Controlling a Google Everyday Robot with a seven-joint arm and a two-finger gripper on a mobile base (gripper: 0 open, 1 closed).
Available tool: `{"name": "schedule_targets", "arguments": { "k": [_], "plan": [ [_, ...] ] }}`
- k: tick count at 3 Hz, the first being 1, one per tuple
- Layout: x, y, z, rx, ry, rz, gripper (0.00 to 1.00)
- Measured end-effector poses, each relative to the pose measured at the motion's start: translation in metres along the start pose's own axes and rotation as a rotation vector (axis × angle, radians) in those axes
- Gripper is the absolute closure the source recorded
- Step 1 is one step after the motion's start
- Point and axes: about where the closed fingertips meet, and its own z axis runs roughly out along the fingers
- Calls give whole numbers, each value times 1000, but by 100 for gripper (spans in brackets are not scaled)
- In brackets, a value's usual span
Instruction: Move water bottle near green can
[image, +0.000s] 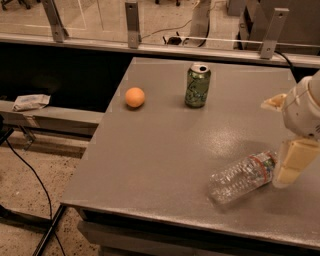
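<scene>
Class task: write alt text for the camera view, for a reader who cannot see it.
A water bottle lies on its side at the front right of a grey table, with the robot's gripper beside its right end. A green can stands upright towards the back, well apart from the bottle, with an orange to its left.
</scene>
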Motion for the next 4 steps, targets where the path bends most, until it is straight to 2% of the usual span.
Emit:
{"name": "schedule_targets", "arguments": {
  "k": [1, 2, 3, 4],
  "plan": [
    [11, 18, 38, -47, -6, -74, 0],
    [13, 22, 44, -56, -5, -91, 21],
    [13, 22, 43, -56, -2, -89, 52],
    [15, 18, 41, -58, 15, -60, 83]
  ]
}}
